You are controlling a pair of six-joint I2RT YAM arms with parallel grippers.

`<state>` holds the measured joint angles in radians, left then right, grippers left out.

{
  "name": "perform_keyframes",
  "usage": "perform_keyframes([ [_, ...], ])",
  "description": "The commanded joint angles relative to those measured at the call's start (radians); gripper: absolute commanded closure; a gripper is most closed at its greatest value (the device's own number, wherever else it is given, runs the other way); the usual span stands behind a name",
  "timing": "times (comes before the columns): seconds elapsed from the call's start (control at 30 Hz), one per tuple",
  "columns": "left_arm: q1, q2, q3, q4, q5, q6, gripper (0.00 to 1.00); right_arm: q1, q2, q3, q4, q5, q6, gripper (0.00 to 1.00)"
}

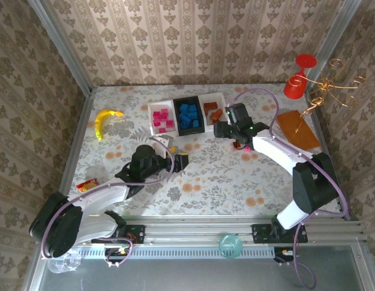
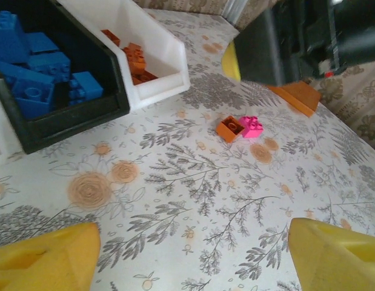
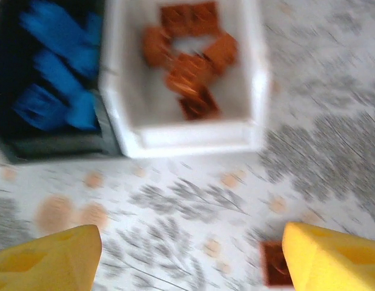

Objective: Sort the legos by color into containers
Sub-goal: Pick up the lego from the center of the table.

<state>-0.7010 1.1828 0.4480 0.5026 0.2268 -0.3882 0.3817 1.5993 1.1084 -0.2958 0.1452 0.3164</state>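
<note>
Though they blur together, orange legos [image 3: 190, 66] sit inside a white tray [image 3: 187, 138].

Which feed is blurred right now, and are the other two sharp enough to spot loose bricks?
Right wrist: motion-smeared, orange bricks in the white tray soft-edged. Left wrist: sharp, a loose orange brick and pink brick read clearly. Top external: evenly lit, in focus.

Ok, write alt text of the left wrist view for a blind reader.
An orange brick and a pink brick lie side by side on the floral table, ahead of the open, yellow-fingered left gripper. At upper left, a black tray of blue bricks sits beside a white tray holding orange bricks.
</note>
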Motion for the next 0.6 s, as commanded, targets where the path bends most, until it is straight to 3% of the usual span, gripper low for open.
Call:
perform_keyframes([
  [0.0,-0.011,0.03,0.051,0.07,0.031,0.013,0.18,-0.029,0.038,0.001,-0.089,0.027,-0.025,0.19],
  [0.23,-0.015,0.032,0.099,-0.037,0.029,0.038,0.18,-0.041,0.176,0.081,-0.144,0.039,-0.039,0.2],
  [0.57,-0.014,0.02,0.092,-0.053,0.008,0.048,0.18,-0.057,0.299,0.14,-0.186,0.033,-0.035,0.23],
])
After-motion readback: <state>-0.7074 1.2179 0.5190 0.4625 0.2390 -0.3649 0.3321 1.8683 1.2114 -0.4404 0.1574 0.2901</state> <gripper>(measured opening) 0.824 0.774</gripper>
